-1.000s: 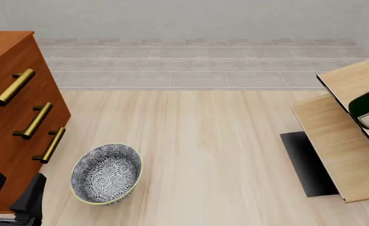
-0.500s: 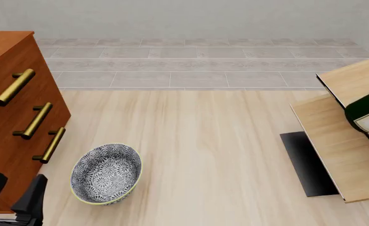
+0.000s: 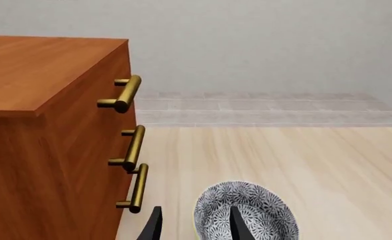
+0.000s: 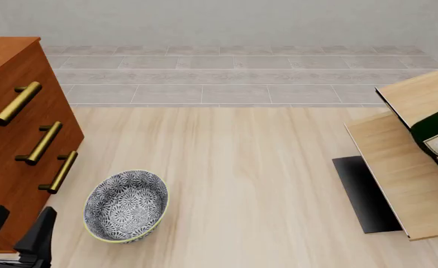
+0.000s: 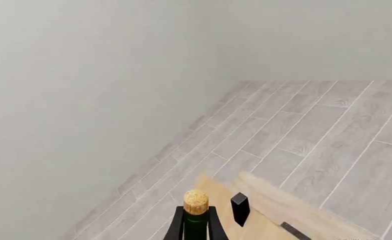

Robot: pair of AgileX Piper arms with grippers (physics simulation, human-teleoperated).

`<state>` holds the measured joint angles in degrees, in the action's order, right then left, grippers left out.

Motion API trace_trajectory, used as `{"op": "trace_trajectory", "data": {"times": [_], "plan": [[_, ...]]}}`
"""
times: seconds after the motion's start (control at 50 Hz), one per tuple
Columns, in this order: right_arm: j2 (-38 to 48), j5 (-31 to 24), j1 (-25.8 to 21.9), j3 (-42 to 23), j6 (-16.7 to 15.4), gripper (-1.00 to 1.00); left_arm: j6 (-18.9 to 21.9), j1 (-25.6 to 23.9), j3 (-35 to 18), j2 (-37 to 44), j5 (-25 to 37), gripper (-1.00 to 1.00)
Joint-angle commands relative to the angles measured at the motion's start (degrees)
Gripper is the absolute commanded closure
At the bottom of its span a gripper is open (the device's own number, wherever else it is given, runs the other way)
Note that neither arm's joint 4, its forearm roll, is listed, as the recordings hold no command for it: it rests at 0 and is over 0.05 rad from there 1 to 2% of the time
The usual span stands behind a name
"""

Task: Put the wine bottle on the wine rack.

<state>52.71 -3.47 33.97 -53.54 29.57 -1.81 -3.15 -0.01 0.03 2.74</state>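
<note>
Pale wood-grain tabletop (image 4: 256, 178) filled most of the front view, with grey tiled floor and a plain wall beyond. At the right edge stood the light pale-wood wine rack of slanted panels on a dark base plate (image 4: 394, 167), and the tall dark green glass wine bottle (image 4: 435, 131) lay across it, only its lower body and pale label in frame. Half a second before, the label end sat slightly lower and farther in; it had drawn back toward the frame edge, suggesting the bottle was settling into place and the task was nearly finished. In the right wrist view the tan cork and neck (image 5: 196, 215) sat between the fingers of the right gripper (image 5: 203, 222), closed on the neck. The left gripper (image 4: 16, 234) idled at the near left corner, fingers apart, just beside a reddish-brown drawer cabinet with brass handles (image 4: 18, 139) and a blue-and-white patterned bowl (image 4: 125, 205). Open table lay between bowl and rack.
</note>
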Motion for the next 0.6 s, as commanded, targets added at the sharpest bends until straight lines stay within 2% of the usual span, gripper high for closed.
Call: {"op": "trace_trajectory", "data": {"times": [0.02,0.06,0.08,0.12,0.32,0.6], "plan": [[3.53,0.64,1.43,0.08,0.25,1.00,0.09,-0.18,-0.01,0.02,-0.32,-1.00],[4.01,0.97,1.71,-0.04,0.71,1.00,0.12,-0.17,-0.01,0.02,-0.38,-1.00],[4.51,0.56,2.29,-0.67,-0.30,1.00,0.13,-0.18,-0.01,0.02,-0.40,-1.00],[5.15,1.45,2.44,-0.33,0.68,1.00,0.13,-0.23,-0.01,0.02,-0.36,-1.00],[8.52,3.57,4.44,-0.81,0.80,1.00,0.23,0.13,-0.01,0.02,-0.51,-1.00],[11.46,4.09,5.16,-2.53,0.98,1.00,0.08,0.32,-0.01,0.01,-0.24,-1.00]]}}
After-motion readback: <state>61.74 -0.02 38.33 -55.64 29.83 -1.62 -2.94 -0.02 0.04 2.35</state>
